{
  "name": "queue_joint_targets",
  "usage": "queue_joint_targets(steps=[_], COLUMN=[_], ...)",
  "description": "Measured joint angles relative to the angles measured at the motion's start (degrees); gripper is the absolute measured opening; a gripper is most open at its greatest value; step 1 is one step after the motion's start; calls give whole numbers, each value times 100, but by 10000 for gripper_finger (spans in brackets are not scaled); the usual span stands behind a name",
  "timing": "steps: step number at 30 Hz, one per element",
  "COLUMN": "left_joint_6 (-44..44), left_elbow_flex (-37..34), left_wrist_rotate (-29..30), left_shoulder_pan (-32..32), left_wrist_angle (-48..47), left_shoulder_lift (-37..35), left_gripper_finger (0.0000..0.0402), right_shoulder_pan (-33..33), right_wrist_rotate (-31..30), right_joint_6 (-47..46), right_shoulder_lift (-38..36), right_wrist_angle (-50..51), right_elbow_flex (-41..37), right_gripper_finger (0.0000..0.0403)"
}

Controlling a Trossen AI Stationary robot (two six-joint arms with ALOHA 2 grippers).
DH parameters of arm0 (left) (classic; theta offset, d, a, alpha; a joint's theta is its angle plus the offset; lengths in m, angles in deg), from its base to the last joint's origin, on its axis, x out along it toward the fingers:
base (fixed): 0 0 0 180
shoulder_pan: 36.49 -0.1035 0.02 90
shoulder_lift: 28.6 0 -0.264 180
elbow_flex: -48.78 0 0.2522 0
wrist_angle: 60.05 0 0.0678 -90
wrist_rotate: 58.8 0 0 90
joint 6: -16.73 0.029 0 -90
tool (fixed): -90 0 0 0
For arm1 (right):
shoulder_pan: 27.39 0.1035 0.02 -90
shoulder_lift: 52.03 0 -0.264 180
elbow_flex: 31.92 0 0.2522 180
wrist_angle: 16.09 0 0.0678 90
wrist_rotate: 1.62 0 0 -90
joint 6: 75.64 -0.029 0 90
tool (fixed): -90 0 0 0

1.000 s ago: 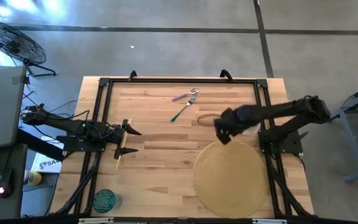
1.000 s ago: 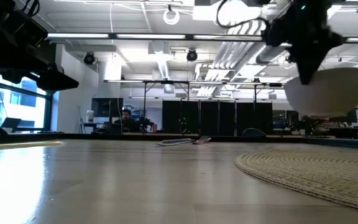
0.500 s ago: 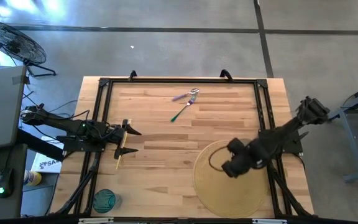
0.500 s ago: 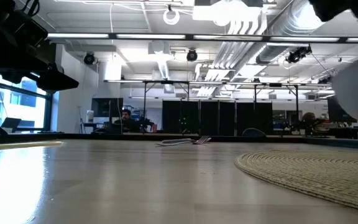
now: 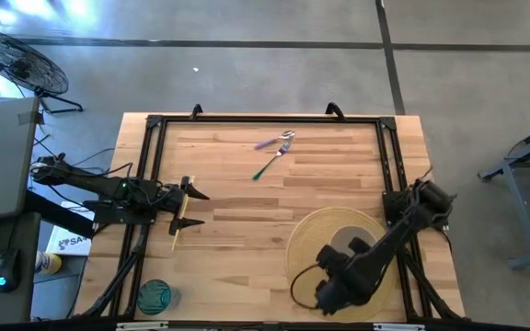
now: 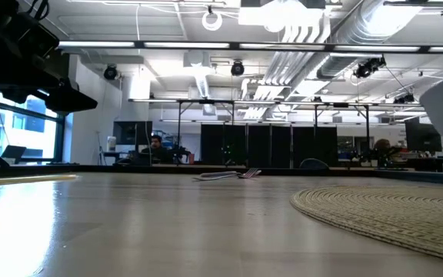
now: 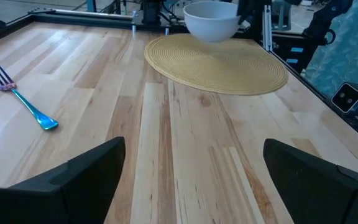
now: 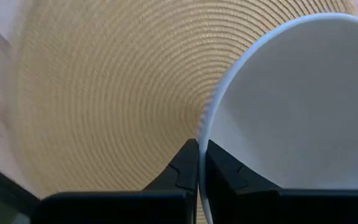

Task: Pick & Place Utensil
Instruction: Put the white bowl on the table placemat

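Plainly: fork teal handle, seemingly purplish tines, flat on table.

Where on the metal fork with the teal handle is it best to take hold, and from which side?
Take the teal-handled metal fork at mid-handle, from straight above, with the fingers across it. It lies flat, and its head is close to the purple utensil, while the handle lies clear. The right gripper is shut on the white bowl; the open left gripper is free.
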Motion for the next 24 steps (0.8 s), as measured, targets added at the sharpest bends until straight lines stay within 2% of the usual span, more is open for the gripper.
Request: queue_joint_targets(steps=[7,15,24], left_joint_6=[0,0,0], left_elbow_flex=[0,1,1], left_wrist_rotate=[0,0,-2], left_shoulder_pan=[0,0,0], left_wrist_angle=[1,2,1], left_shoulder_lift=[0,0,0], left_gripper_finger=[378,378,378], right_shoulder_pan=[232,311,309], right_wrist_rotate=[-191,-390,-456], right_joint_6=[-128,-469,-64], right_shoulder_lift=[430,436,434], right_wrist_angle=[102,-157,-645], right_elbow_flex=[299,-155,-302], right_gripper_finger=[6,7,15])
